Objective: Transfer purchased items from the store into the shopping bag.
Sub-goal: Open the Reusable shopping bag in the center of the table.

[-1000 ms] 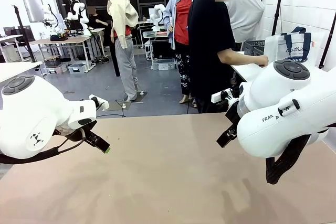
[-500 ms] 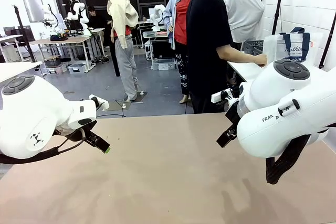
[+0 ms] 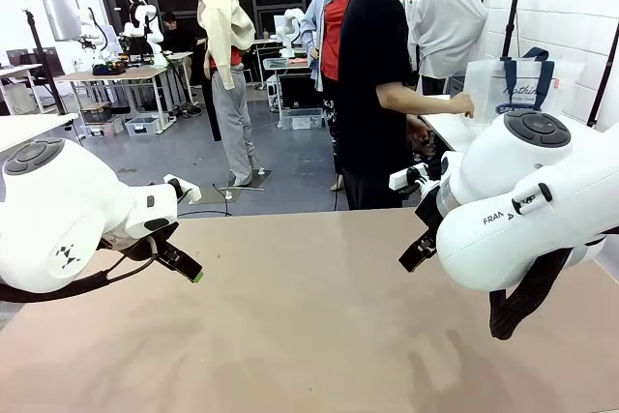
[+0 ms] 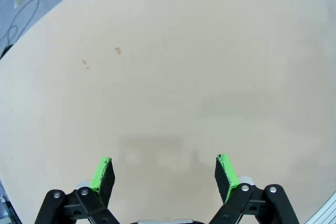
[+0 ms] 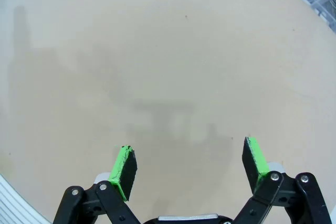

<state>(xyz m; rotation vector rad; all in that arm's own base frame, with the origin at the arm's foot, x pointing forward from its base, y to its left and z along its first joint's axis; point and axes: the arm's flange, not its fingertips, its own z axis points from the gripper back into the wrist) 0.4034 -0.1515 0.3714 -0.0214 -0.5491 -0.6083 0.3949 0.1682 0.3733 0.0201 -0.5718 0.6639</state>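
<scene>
At the left, the robot's left gripper (image 4: 164,174) hangs a little above the beige desk (image 3: 309,336). Its two green-padded fingers are spread as wide as they go, with nothing between them. In its wrist view the desk surface below it is plain and bare apart from a few small marks.

Across the middle, the beige desk carries no goods, no basket and no bag.

Behind its far edge stands a person (image 3: 372,84) in a black T-shirt, turned away towards the right.

Right of centre, the right gripper (image 5: 190,166) also hangs above the bare desk, fingers fully apart and holding nothing.

Further right and farther back, the person's hand (image 3: 462,103) reaches out to a white desk (image 3: 455,131) against the wall. The shopping bag (image 3: 517,79) stands upright there, a clear plastic tote with dark navy handles and lettering. The hand is at the bag's left edge and seems to touch it. The bag is well apart from both grippers.

By the look of it, the task has not begun for the robot. The bag is not yet in front of the arms, nothing has been picked up, and every transfer is left to do.
</scene>
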